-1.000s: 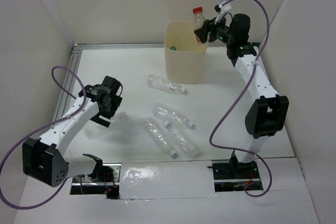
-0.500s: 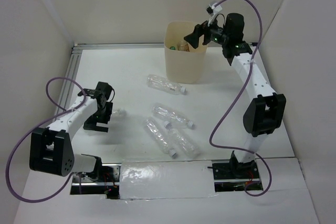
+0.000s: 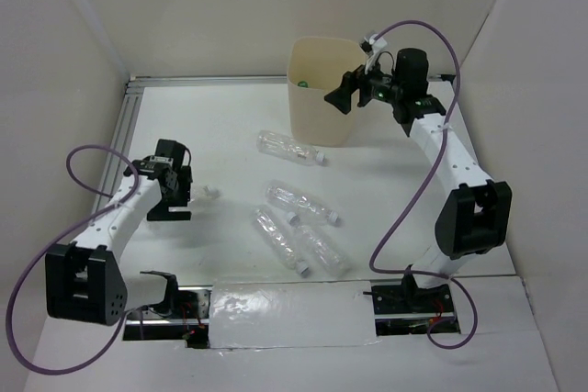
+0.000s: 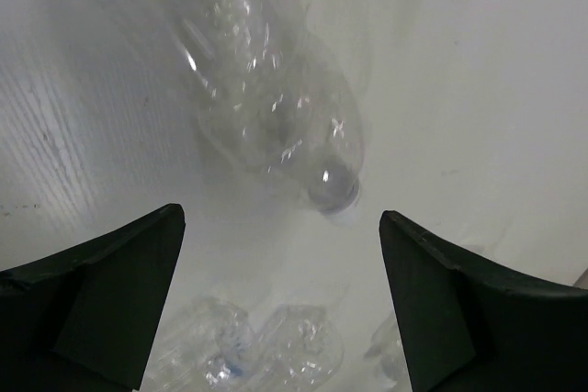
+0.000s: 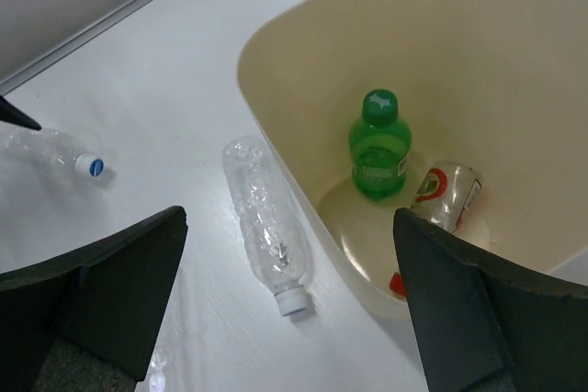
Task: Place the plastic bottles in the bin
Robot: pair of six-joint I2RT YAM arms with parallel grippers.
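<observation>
The cream-beige bin (image 3: 322,126) stands at the back of the table. Inside it the right wrist view shows an upright green bottle (image 5: 379,146) and a silver drink can (image 5: 446,195) lying down. My right gripper (image 3: 342,95) hangs open and empty over the bin's front right rim (image 5: 276,61). Several clear plastic bottles lie on the table: one (image 3: 289,148) in front of the bin, others (image 3: 301,201) mid-table. My left gripper (image 3: 170,213) is open, low over a clear bottle (image 4: 276,117) at the left, whose white cap (image 3: 211,193) shows beside it.
White walls enclose the table on three sides, with a metal rail (image 3: 211,80) along the back. More clear bottles (image 3: 322,250) lie near the front centre. Purple cables loop from both arms.
My right gripper has opened and the red-capped bottle has dropped into the bin; that gripper then sank a little. My left arm has swung left and down over the left bottle.
</observation>
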